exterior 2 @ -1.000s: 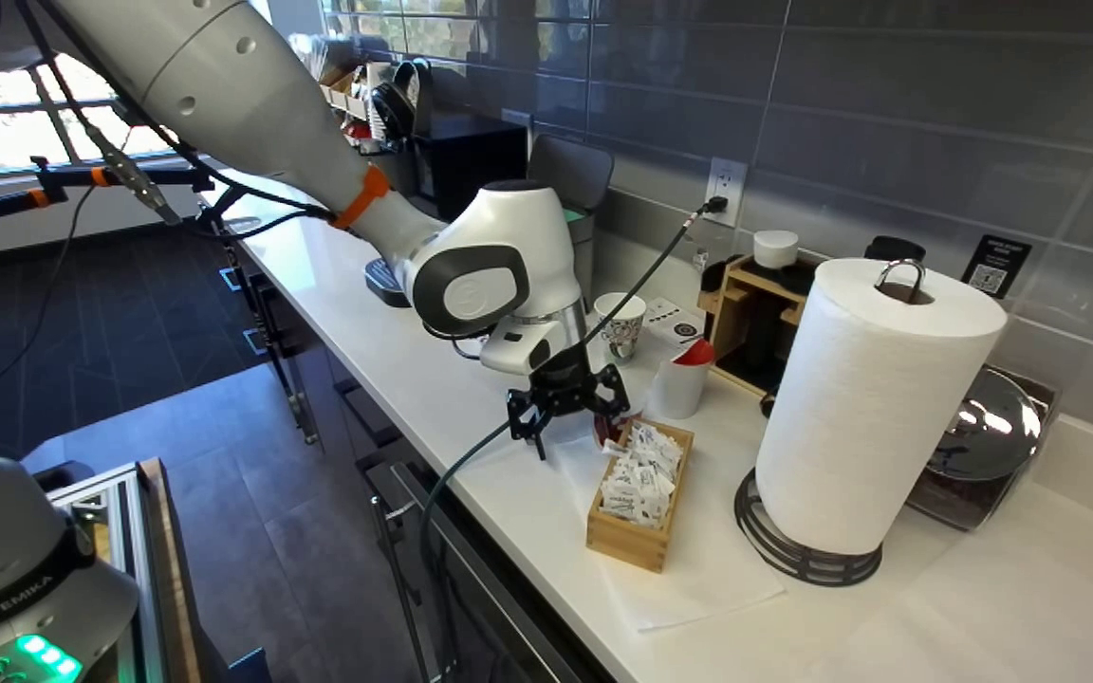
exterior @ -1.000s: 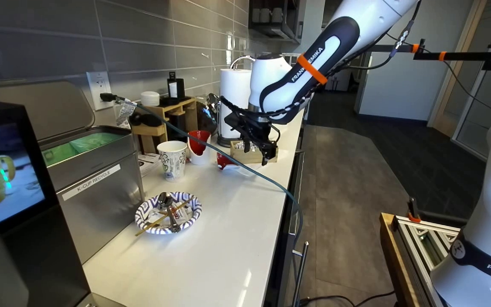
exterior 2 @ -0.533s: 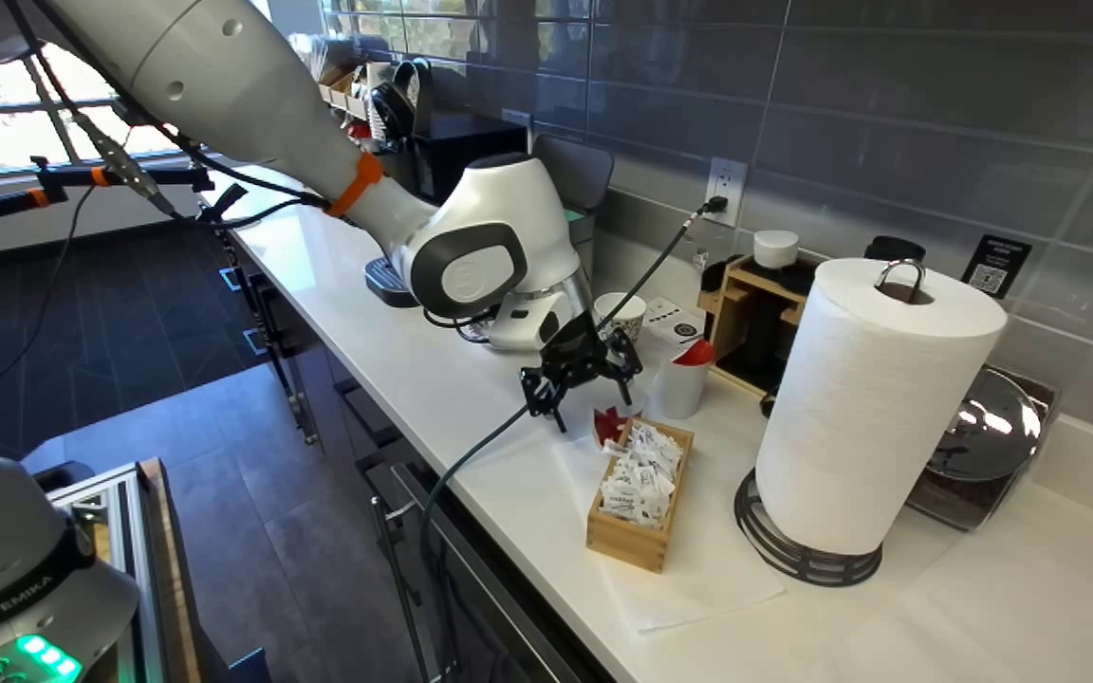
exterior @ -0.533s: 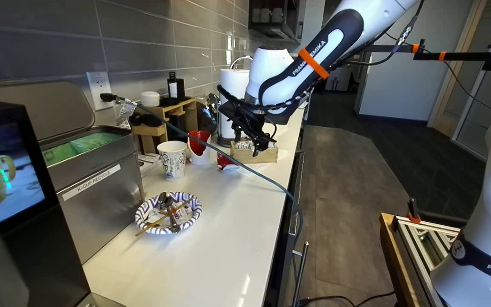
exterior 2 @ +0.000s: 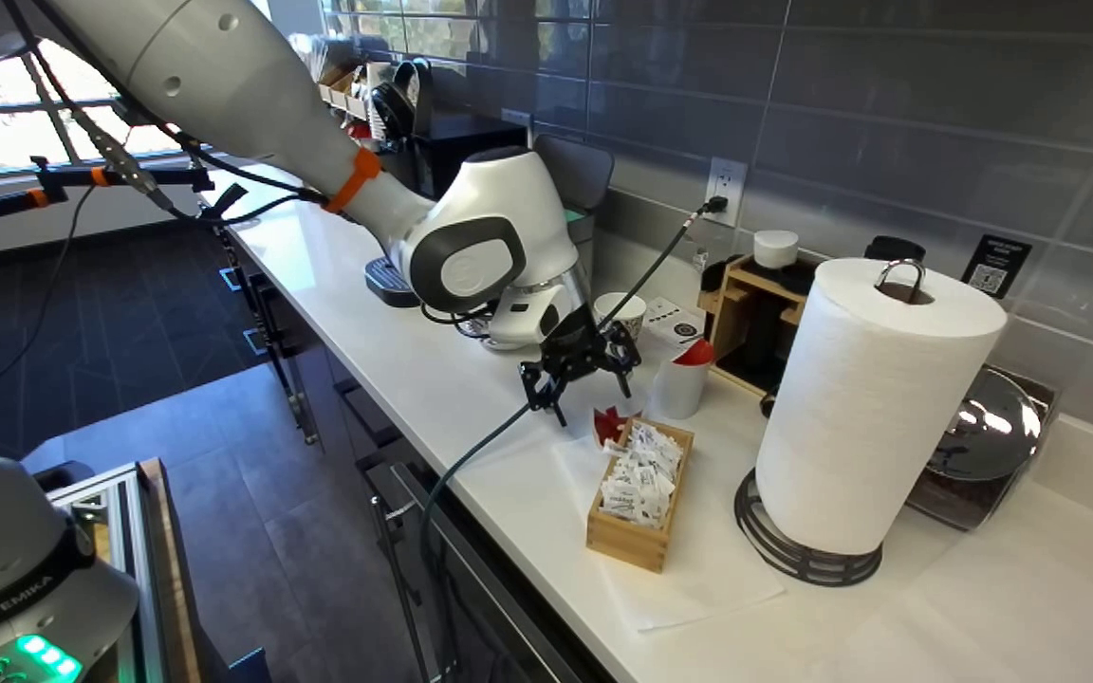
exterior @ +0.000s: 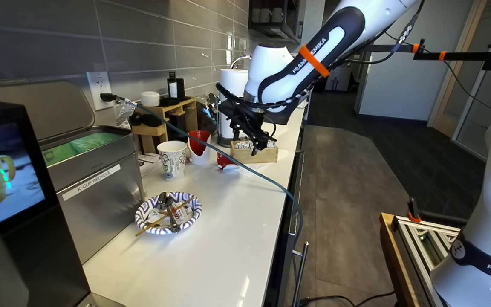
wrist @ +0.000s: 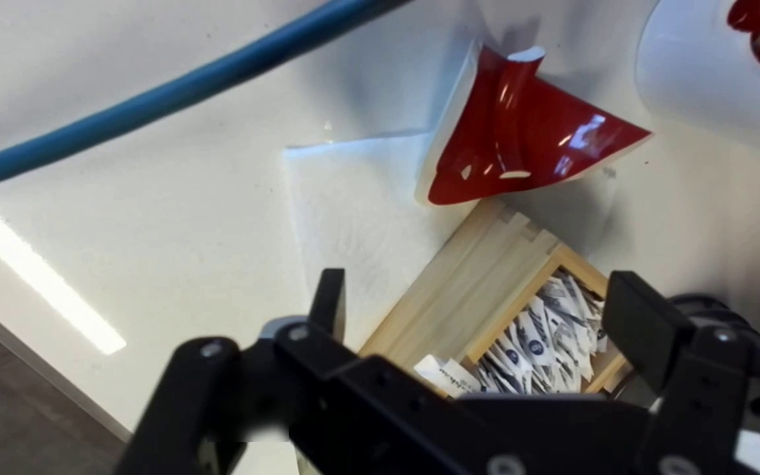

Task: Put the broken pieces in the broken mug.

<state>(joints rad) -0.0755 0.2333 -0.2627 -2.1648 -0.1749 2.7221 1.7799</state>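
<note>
A glossy red shard with a white edge (wrist: 538,135) lies on the counter by a corner of the wooden box; it shows in both exterior views (exterior: 224,161) (exterior 2: 609,427). No further loose shard is visible. The broken mug (wrist: 696,72), white outside and red inside with a jagged rim, stands upright near the shard, towards the wall; it shows in both exterior views (exterior: 199,158) (exterior 2: 681,387). My gripper (wrist: 477,287) is wide open and empty, above the counter; in an exterior view (exterior 2: 594,406) its fingers are apart from the shard, just above and left of it.
A wooden box of packets (exterior 2: 629,545) touches or nearly touches the shard. A blue cable (wrist: 175,92) hangs across the counter. A patterned paper cup (exterior: 172,160) stands beside the mug. A patterned bowl (exterior: 141,212) and paper towel roll (exterior 2: 874,417) stand farther off.
My gripper has risen and moved a little towards the wall and the mug, uncovering the shard in an exterior view. Over the last half second it has barely moved. Shard and mug have not moved.
</note>
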